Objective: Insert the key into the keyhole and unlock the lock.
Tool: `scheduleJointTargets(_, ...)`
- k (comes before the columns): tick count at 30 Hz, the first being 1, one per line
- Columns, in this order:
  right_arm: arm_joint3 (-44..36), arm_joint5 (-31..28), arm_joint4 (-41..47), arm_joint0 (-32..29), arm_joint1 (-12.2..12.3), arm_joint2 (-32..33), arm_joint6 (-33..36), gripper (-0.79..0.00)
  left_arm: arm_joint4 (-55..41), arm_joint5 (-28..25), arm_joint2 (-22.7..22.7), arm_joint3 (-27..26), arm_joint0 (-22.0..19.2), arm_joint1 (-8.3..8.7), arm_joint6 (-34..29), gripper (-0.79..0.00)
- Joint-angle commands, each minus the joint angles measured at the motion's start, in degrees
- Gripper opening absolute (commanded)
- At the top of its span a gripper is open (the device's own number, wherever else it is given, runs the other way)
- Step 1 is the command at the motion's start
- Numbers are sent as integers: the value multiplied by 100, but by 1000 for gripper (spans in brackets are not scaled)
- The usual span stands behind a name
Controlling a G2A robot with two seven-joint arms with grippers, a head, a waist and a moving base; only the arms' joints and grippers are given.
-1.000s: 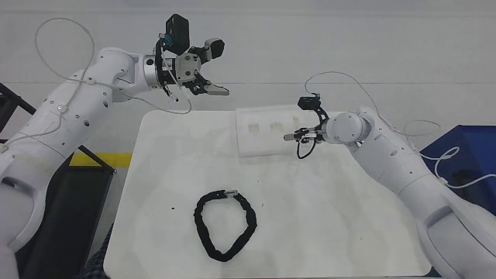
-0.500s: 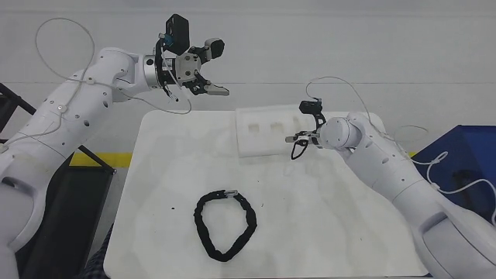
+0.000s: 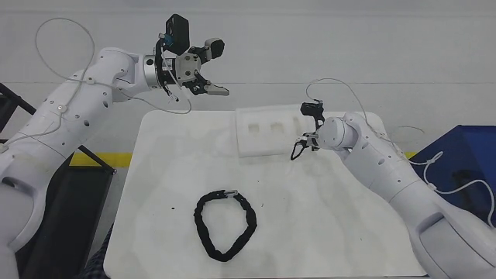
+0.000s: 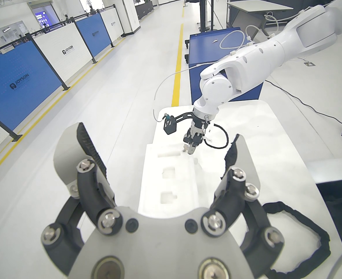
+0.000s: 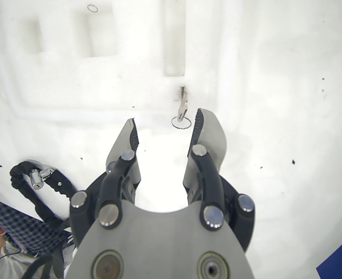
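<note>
A small silver key (image 5: 183, 104) with a thin ring (image 5: 181, 122) stands stuck in the white foam block (image 5: 72, 88), just beyond a long slot. My right gripper (image 5: 166, 124) is open, its fingertips just short of the key, the ring beside one fingertip. From above, this gripper (image 3: 298, 146) hangs at the right end of the foam block (image 3: 267, 130). The black chain lock (image 3: 225, 225) lies coiled on the table's front; its silver cylinder (image 5: 37, 180) shows its keyhole. My left gripper (image 3: 205, 66) stands open and holds nothing, high over the table's far left corner.
The white table (image 3: 349, 225) has bare room between the foam block and the chain lock (image 4: 304, 233). The block carries two square pockets (image 4: 168, 196). A blue cart (image 3: 465, 155) stands off the table's right side.
My right wrist has turned and sunk closer to the right end of the foam block, fingers now pointing down at it. The left arm and the chain lock have not moved.
</note>
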Motion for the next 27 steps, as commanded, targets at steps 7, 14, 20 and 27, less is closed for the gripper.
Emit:
scheduleJointTargets(7,217,-93,-97,-1,-74,72,-96,-453,0,0,0,0,0,0,0,0)
scheduleJointTargets(14,376,-179,-119,21,-165,118,-140,-511,0,0,0,0,0,0,0,0)
scheduleJointTargets(20,535,-228,-144,61,-257,131,-129,-585,0,0,0,0,0,0,0,0)
scheduleJointTargets(27,826,-307,-86,108,-373,161,-115,-634,0,0,0,0,0,0,0,0)
